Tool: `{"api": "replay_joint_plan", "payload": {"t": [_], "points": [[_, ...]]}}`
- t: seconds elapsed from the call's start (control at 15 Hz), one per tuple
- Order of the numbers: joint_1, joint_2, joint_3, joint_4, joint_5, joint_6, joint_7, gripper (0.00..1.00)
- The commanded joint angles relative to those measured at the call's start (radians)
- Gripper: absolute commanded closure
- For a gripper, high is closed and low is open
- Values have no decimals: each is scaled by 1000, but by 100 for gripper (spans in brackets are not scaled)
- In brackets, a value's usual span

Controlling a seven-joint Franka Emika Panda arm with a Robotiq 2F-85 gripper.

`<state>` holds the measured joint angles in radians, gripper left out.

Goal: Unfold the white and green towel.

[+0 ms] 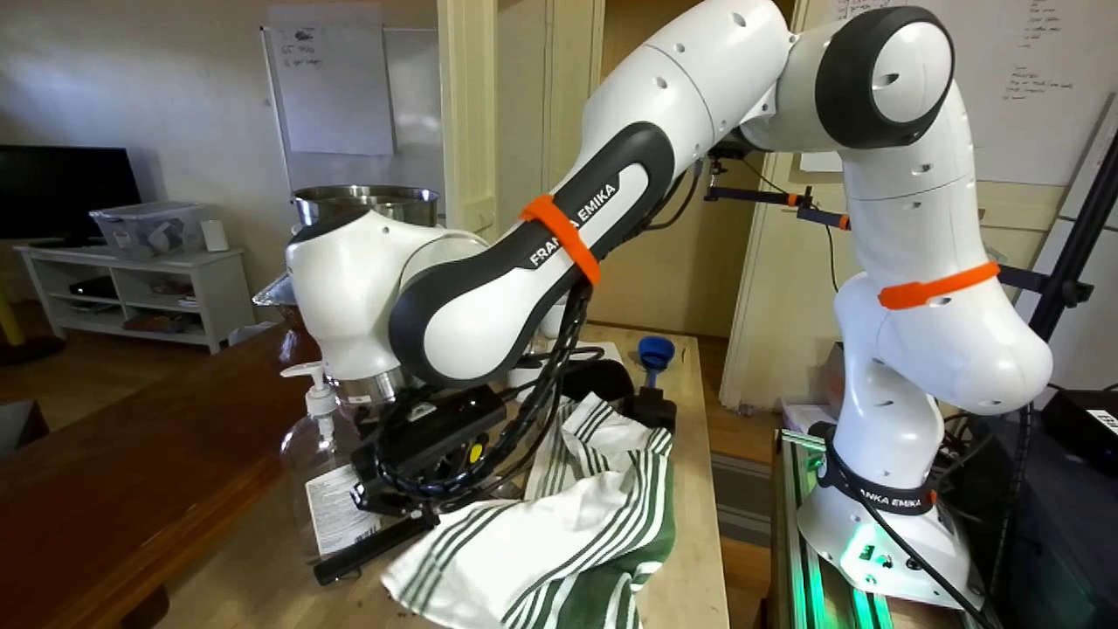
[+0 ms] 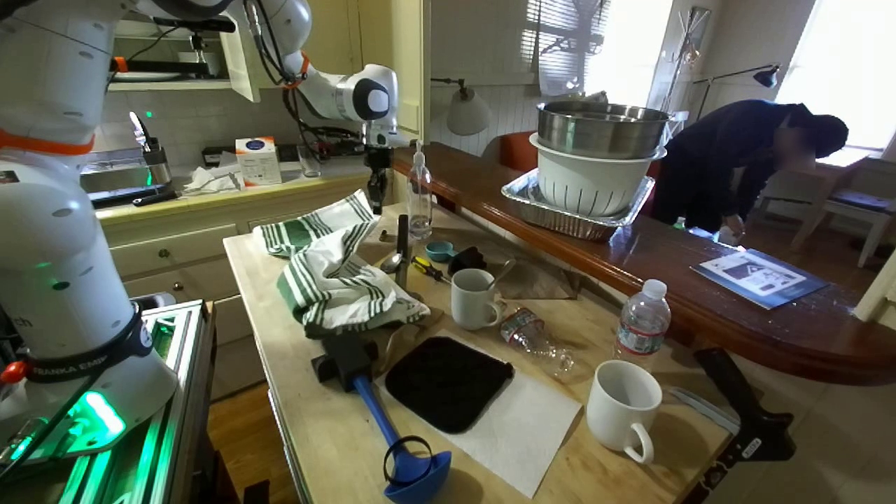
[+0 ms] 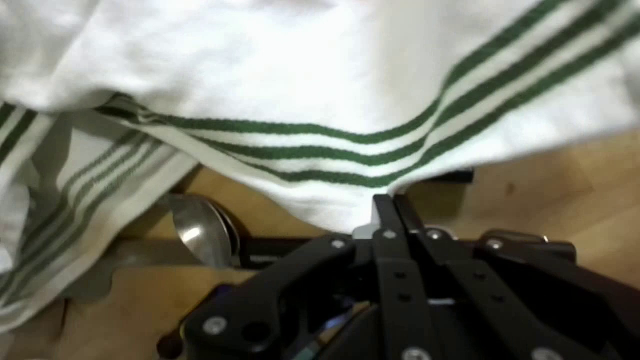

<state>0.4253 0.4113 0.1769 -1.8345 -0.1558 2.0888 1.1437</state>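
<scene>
The white and green towel lies rumpled on the wooden table. In an exterior view it is bunched in the middle, with one corner raised toward the gripper. My gripper points down beside the soap bottle, low above the table. In the wrist view its fingertips are together and pinch the edge of the towel just past the three dark green stripes. The pinched edge sags on both sides of the fingers. The gripper's fingertips are mostly hidden behind cables and towel in an exterior view.
A clear soap bottle stands close to the gripper. A spoon and a black handle lie under and beside the towel. A blue-handled tool, a black pad, a white mug and a raised wooden counter are nearby.
</scene>
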Motion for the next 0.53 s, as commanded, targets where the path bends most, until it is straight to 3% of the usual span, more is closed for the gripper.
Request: {"api": "replay_joint_plan", "payload": {"t": [0.0, 0.2, 0.47], "points": [[29, 31, -25, 110, -134, 47, -35, 99], [22, 59, -17, 144, -162, 217, -75, 99], [13, 109, 1, 127, -97, 457, -182, 99]]}}
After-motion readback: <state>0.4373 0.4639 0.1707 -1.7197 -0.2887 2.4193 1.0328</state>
